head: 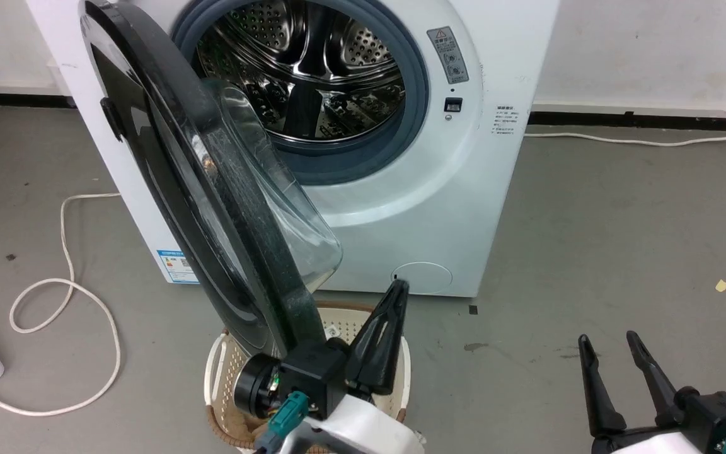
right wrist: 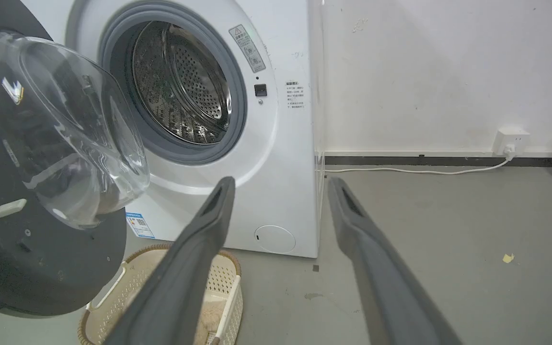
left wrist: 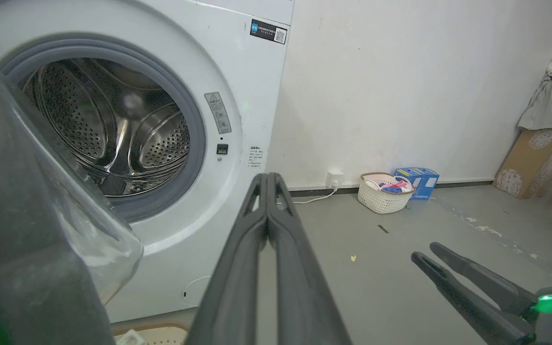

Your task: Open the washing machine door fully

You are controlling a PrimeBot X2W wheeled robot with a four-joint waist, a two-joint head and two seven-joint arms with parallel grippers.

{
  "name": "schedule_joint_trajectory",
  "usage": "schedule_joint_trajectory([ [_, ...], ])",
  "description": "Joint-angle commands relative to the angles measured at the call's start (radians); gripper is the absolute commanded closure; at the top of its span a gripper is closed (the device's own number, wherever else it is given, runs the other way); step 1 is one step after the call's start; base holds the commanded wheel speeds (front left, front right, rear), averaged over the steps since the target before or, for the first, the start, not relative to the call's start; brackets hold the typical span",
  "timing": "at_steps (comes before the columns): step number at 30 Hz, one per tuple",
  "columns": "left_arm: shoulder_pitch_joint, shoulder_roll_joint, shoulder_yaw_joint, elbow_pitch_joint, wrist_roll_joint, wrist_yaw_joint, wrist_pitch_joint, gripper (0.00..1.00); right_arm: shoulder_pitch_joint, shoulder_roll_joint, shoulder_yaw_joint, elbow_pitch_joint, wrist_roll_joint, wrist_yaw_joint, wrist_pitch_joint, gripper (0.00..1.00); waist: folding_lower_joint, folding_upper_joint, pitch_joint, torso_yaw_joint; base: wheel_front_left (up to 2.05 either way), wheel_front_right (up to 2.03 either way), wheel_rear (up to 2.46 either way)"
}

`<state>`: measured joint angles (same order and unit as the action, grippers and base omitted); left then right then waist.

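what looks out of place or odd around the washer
Nothing damaged or spilled. A laundry basket sits right under the open washing machine door, a white cord loops loose at left, and a yellow scrap lies at right.

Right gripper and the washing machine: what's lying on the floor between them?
Bare grey floor with a small dark stain lies between the right gripper and the washing machine, seen in head and right wrist views.

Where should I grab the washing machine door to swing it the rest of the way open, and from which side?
Take the black rim of the washing machine door at its free edge, nearest the left end effector, coming from the glass bowl side. The rim is thin there; the bowl bulges and looks slick.
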<state>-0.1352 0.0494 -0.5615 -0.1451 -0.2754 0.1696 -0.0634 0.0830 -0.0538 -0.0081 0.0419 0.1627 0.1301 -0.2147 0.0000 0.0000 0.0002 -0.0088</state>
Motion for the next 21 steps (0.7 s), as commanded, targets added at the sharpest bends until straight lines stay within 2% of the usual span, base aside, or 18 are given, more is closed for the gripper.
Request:
schedule_joint_trajectory([
  [1, 0.012, 0.002, 0.007, 0.021, -0.002, 0.008, -0.012, 1.0, -0.013, 0.004, -0.003, 0.001, -0.001, 0.001, -0.008, 0.0, 0.0, 0.0, 0.007, 0.001, 0.0, 0.0, 0.0],
  [12, 0.009, 0.018, 0.047, 0.202, -0.035, 0.018, -0.035, 1.0, -0.03, 0.004, -0.021, 0.009, 0.01, 0.001, -0.019, 0.0, 0.0, 0.0, 0.033, 0.037, 0.0, 0.0, 0.0],
  [21, 0.022, 0.038, 0.063, 0.253, -0.056, 0.014, -0.048, 1.0, -0.025, 0.004, -0.019, 0.016, 0.017, 0.001, -0.024, 0.0, 0.0, 0.0, 0.033, 0.134, 0.0, 0.0, 0.0],
])
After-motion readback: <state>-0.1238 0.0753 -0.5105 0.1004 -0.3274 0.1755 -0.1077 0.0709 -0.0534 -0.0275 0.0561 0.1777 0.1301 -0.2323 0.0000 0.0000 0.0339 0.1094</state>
